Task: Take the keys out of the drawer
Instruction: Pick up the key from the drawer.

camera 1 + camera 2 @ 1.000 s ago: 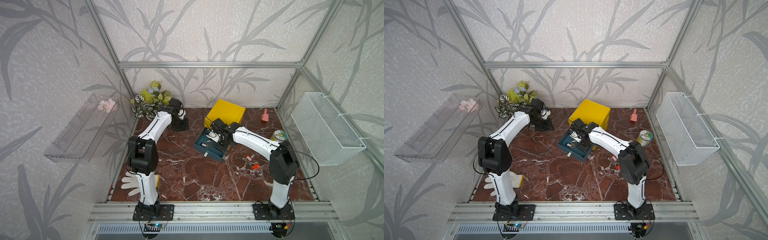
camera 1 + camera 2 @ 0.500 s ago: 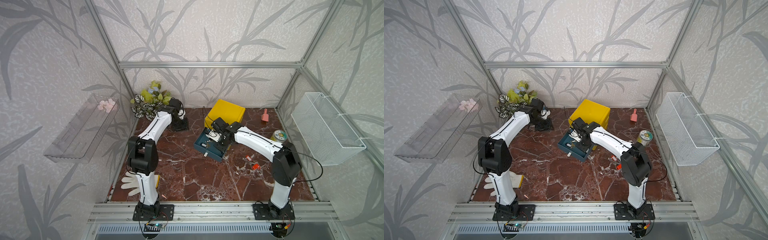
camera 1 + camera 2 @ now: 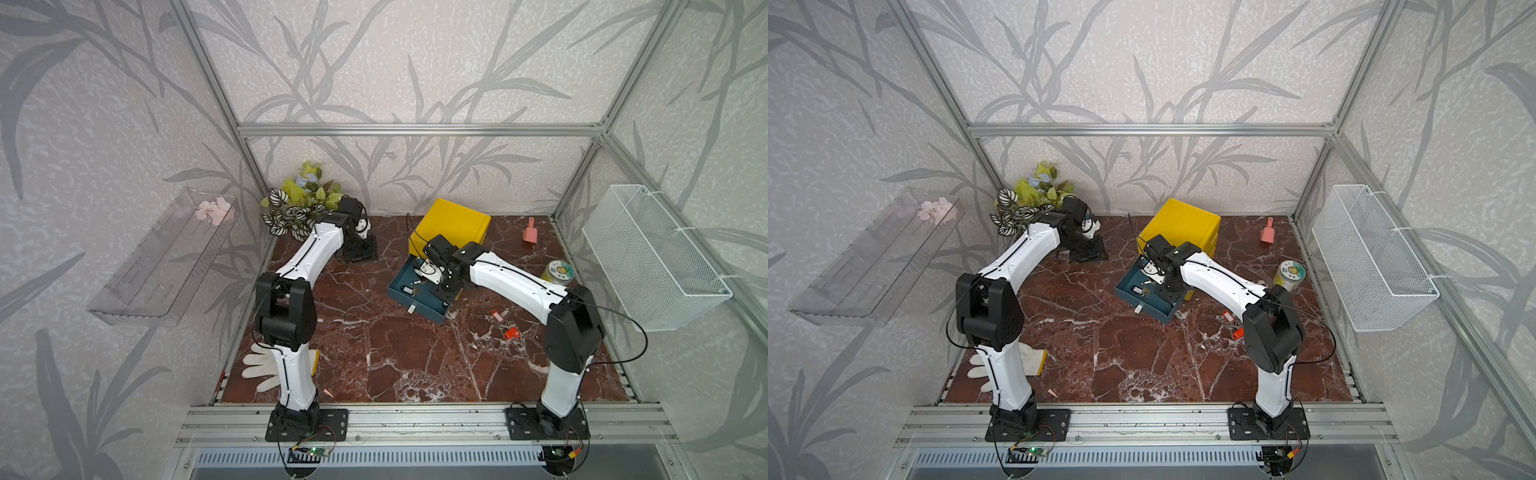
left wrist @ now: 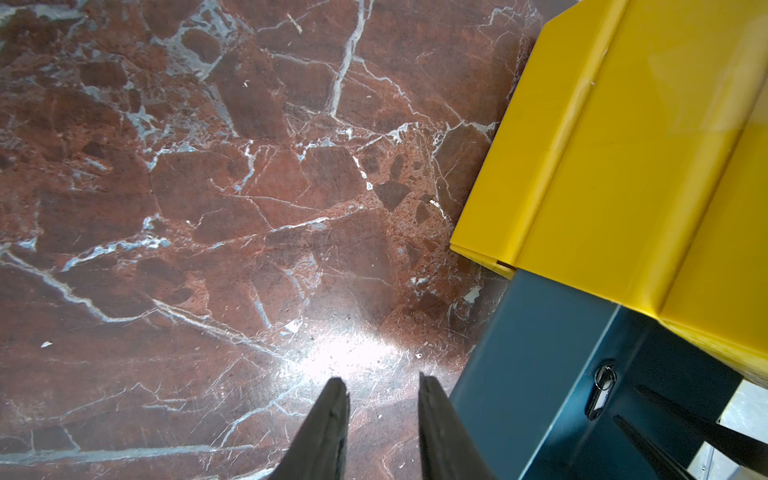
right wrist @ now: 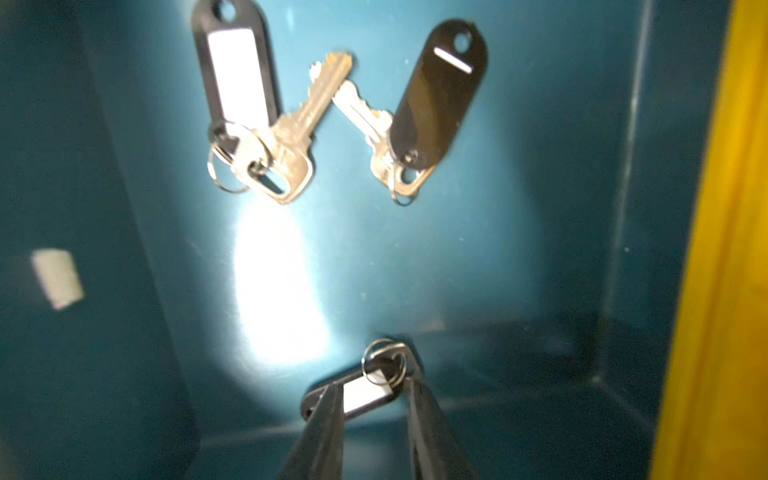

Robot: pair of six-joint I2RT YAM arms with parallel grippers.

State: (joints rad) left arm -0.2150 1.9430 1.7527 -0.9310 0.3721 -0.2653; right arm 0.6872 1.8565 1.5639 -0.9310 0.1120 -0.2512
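Pick step: right fingers (image 5: 326, 432) down in the drawer (image 5: 519, 249), part-open astride the black-tagged keys (image 5: 365, 395) in its corner, apparently no grip yet. Left fingers (image 4: 324, 424) parted, empty, over the surface (image 4: 208, 208). Next: close on the tag, lift clear; two more bunches (image 5: 257, 137) lie inside.

**Left wrist: claw over bare marble, open drawer alongside**

The left claw (image 4: 381, 384) is pointing at the red-brown, white-veined surface (image 4: 208, 187). Its dark fingers (image 4: 328, 424) are standing apart, with bare marble showing between them. A yellow cabinet (image 4: 623, 166) is filling one side, and a dark teal drawer (image 4: 536, 374) is sticking out beneath it. Inside the drawer, one of the keys (image 4: 601, 395), showing its ring and black white-labelled tag, is lying just beside the parted right claw (image 4: 626, 403).
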